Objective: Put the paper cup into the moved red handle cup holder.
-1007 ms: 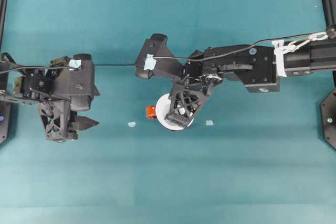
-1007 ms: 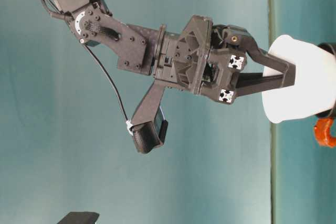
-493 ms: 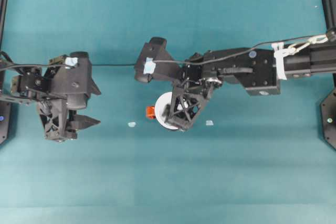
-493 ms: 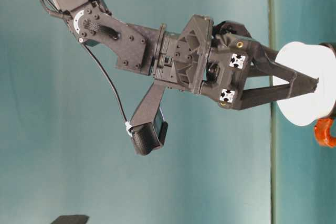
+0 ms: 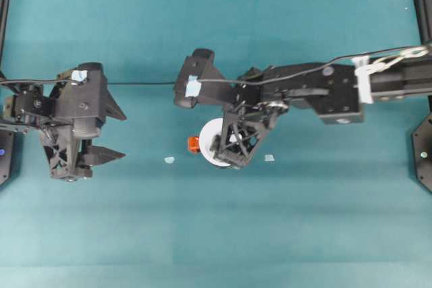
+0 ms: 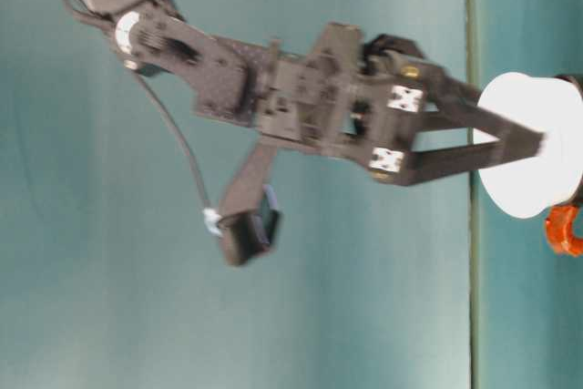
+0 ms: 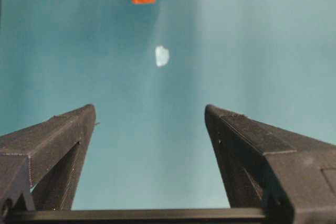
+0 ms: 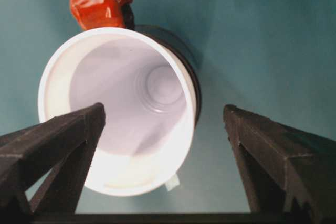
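From overhead we see the paper cup (image 5: 213, 141) sitting mid-desk under the right gripper (image 5: 236, 145), the orange-red handle of the red handle cup holder (image 5: 194, 144) poking out beside it; the left gripper (image 5: 94, 156) hangs well apart near its own end of the desk (image 5: 216, 234), jaws spread and empty. At table level, the picture is blurred, but the cup stands seated in the dark holder, with the right jaws parted around its rim. Our left wrist view looks between open jaws at bare desk, the handle far ahead and a pale scrap of tape (image 7: 161, 55) between. The right wrist view looks straight into the cup, upright in the holder, jaws wide, one over its mouth and one outside its rim, and not touching. We judge the placing done; what remains is lifting straight up, clear of the rim. Open desk lies all around.
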`<state>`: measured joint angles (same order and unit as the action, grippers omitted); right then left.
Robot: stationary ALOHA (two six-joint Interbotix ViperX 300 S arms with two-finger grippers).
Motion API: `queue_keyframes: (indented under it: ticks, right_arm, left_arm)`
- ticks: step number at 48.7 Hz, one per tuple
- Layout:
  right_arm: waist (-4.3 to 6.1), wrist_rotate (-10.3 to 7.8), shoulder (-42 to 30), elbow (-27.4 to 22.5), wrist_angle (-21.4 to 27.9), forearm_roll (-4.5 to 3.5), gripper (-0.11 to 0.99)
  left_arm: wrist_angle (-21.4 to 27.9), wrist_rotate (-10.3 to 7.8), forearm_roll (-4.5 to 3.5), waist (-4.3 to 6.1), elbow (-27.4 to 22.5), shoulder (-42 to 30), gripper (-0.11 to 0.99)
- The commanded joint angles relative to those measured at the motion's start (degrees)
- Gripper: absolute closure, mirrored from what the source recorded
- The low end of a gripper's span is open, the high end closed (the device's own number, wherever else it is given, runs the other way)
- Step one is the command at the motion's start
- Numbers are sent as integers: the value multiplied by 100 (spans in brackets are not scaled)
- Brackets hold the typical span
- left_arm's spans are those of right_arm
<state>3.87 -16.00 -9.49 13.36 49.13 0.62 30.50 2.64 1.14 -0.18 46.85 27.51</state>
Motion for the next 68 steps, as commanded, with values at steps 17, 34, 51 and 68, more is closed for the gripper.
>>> queue_keyframes:
  ticks: [17, 34, 51, 68]
  right_arm:
    - [-123, 229, 1485, 176, -105, -176, 2]
    - [-343, 914, 2092, 914, -1187, -176, 2]
    - [-334, 914, 2276, 1178, -1424, -176, 2]
    - [-334, 914, 2276, 1222, -1424, -167, 2]
  left_arm:
    - [-18, 26, 9, 9, 9, 281, -1]
    - [-18, 26, 9, 9, 79, 439, -1]
    - [-9, 26, 9, 70, 79, 431, -1]
    - [-9, 26, 9, 70, 79, 431, -1]
